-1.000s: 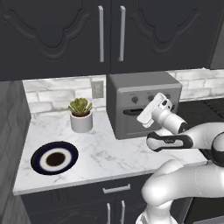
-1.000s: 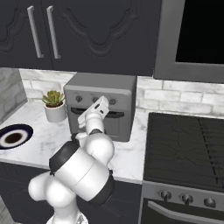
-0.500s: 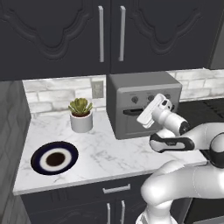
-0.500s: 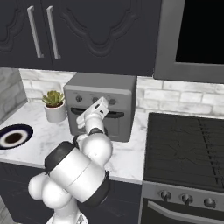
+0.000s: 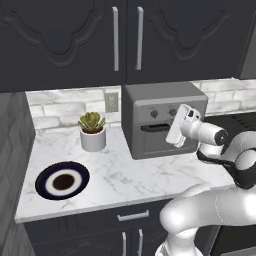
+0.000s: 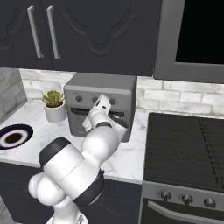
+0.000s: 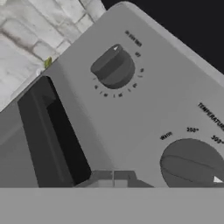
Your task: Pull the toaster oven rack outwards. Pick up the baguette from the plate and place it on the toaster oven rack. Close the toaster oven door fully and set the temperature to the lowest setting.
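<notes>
Since a second ago we see our gripper close fully on nothing, poised just before the toaster oven and its temperature knob.

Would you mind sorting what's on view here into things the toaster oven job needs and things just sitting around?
Job:
toaster oven
toaster oven door, closed
temperature knob
plate, without bread
gripper, shut

Bystanders:
potted succulent
stove
wall outlet

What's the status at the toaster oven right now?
End effector shut, empty, at toaster oven front by temperature knob. Door closed. Plate bare. Nothing blocking.
</notes>
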Available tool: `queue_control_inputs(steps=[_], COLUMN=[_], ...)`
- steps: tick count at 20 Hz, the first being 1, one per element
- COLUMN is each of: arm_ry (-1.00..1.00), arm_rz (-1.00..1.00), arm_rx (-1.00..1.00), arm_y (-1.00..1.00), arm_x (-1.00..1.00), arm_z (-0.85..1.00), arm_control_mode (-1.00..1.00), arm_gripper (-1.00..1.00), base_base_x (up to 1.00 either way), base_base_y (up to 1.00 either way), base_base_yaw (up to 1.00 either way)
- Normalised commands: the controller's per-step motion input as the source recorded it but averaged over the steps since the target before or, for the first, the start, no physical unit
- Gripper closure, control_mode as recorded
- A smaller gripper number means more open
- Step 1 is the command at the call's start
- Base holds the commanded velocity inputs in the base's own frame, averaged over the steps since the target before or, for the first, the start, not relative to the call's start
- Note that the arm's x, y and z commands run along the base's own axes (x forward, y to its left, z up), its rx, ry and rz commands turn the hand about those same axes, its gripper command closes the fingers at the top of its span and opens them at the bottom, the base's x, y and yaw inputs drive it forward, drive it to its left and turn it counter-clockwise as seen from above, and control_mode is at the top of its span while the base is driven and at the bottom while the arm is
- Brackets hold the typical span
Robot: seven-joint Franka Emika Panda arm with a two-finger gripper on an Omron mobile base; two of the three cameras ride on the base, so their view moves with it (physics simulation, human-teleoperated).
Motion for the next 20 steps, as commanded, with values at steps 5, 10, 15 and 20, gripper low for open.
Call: queue_control_inputs(steps=[5,10,15,20], arm_ry=[-0.03,-0.07,-0.18,-0.24], arm_rz=[0.04,0.03,0.09,0.25], arm_rx=[-1.00,-1.00,-0.96,-0.85], arm_y=[0.23,0.24,0.35,0.29], arm_x=[0.27,0.25,0.33,0.36], arm_z=[0.29,0.37,0.53,0.45], arm_control_mode=[-1.00,-1.00,-1.00,-1.00], arm_gripper=[1.00,1.00,1.00,1.00], base_base_x=[0.00,0.00,0.00,0.00], base_base_y=[0.00,0.00,0.00,0.00], base_base_yaw=[0.00,0.00,0.00,0.00])
